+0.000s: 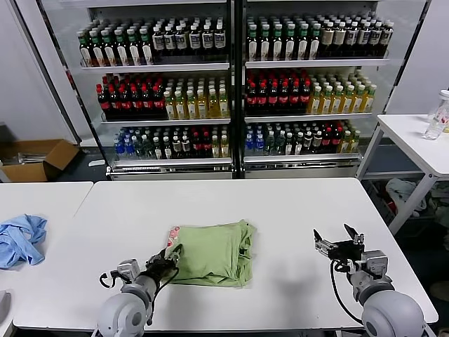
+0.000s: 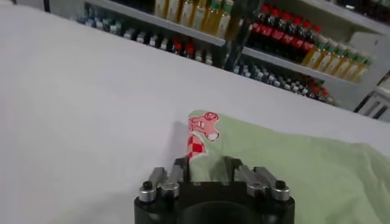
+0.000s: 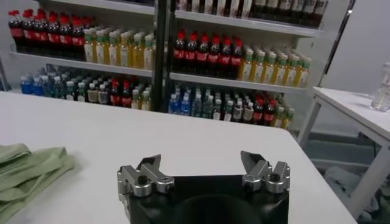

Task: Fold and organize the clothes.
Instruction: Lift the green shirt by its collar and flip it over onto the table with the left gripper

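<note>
One shirt (image 1: 214, 253) to deal with: light green, lying mid-surface (image 1: 280, 203) in a rough folded square, several layers deep, with the red-and-white patch (image 1: 173, 235) at its far left corner. The right-hand edge looks bunched and wavy, with loose layers showing in the right wrist view (image 3: 27, 173).

Left gripper (image 1: 168, 261) is at the shirt's near-left edge. In the left wrist view (image 2: 206, 173) its fingers straddle the edge just below the patch (image 2: 203, 129) and are still about half open with cloth between them, so we read it as closing on the shirt edge, not yet clamped. How much fabric is between them is hidden by the gripper body.

Right gripper (image 1: 337, 242) hovers over bare surface, well apart from the shirt, fingers (image 3: 150, 164) spread wide, holding nothing.

Handling, as we judge it:
- Light, soft cotton with no stiffness. It will drape and sag from any pinch point.
- Layers can slide on each other, so a one-corner pull likely peels the top layer instead of moving the stack.
- Not fragile or slippery, but on the smooth surface it should drag easily.
- Best holds: pinch through all layers at an edge or corner, ideally two points on the same edge, one per gripper, to keep the fold square.
- Avoid the bunched right edge for a first grab, since it is easy to catch a single layer there.

Blue garment (image 1: 21, 239) sits on the neighbouring surface at far left, not ours.
</note>
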Action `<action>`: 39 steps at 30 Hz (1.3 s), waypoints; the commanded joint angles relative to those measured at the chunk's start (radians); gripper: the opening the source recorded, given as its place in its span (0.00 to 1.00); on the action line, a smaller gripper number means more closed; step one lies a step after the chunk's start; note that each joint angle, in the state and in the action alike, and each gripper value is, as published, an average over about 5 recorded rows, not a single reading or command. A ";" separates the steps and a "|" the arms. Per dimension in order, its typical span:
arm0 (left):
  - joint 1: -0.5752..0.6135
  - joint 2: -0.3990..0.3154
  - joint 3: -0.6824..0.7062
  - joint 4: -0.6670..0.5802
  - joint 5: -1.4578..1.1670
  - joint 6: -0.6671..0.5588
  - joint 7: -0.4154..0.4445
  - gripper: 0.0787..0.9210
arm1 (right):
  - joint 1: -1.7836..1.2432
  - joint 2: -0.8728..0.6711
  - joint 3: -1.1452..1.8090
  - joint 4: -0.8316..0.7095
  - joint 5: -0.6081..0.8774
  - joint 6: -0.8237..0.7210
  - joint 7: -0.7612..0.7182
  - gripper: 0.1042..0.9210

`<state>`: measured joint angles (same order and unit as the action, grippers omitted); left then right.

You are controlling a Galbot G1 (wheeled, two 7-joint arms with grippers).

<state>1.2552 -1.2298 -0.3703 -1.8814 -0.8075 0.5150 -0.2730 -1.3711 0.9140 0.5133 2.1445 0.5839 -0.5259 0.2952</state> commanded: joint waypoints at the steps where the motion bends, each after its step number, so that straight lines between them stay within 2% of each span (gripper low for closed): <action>1: 0.005 -0.003 -0.075 0.004 -0.332 0.005 0.025 0.32 | -0.002 -0.002 0.010 0.006 0.004 -0.001 0.001 0.88; 8: 0.023 -0.012 -0.271 -0.039 -0.544 -0.006 0.010 0.08 | -0.006 -0.007 0.021 0.016 0.012 0.000 0.003 0.88; 11: 0.031 0.008 -0.394 -0.043 -0.631 -0.003 -0.009 0.03 | -0.006 -0.008 0.022 0.016 0.015 0.002 0.002 0.88; 14: 0.036 0.060 -0.527 -0.032 -0.684 0.006 -0.022 0.01 | -0.002 -0.008 0.020 0.013 0.017 0.006 0.001 0.88; 19: 0.038 0.219 -0.706 -0.016 -0.635 0.036 -0.038 0.01 | 0.009 -0.004 0.011 0.009 0.021 0.011 -0.001 0.88; 23: 0.029 0.320 -0.734 -0.085 -0.552 0.049 -0.067 0.01 | 0.019 0.001 0.001 0.011 0.022 0.013 -0.002 0.88; 26: 0.016 0.327 -0.612 -0.207 -0.457 0.056 -0.107 0.01 | 0.020 0.006 -0.005 0.017 0.022 0.013 -0.002 0.88; 29: 0.000 0.249 -0.373 -0.288 -0.284 0.062 -0.143 0.01 | 0.017 0.007 -0.009 0.026 0.021 0.013 -0.003 0.88; 32: -0.034 0.107 -0.136 -0.269 -0.100 0.062 -0.171 0.01 | 0.013 0.007 -0.008 0.035 0.020 0.015 -0.004 0.88; 34: -0.069 0.002 -0.032 -0.239 -0.056 0.062 -0.188 0.01 | 0.017 0.009 -0.008 0.039 0.020 0.016 -0.004 0.88; 39: -0.158 -0.235 0.146 -0.170 -0.134 0.058 -0.230 0.01 | 0.033 0.010 -0.014 0.041 0.021 0.018 -0.006 0.88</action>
<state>1.2147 -1.1358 -0.6521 -2.0534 -1.0877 0.5652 -0.4212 -1.3472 0.9228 0.5028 2.1795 0.6043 -0.5100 0.2904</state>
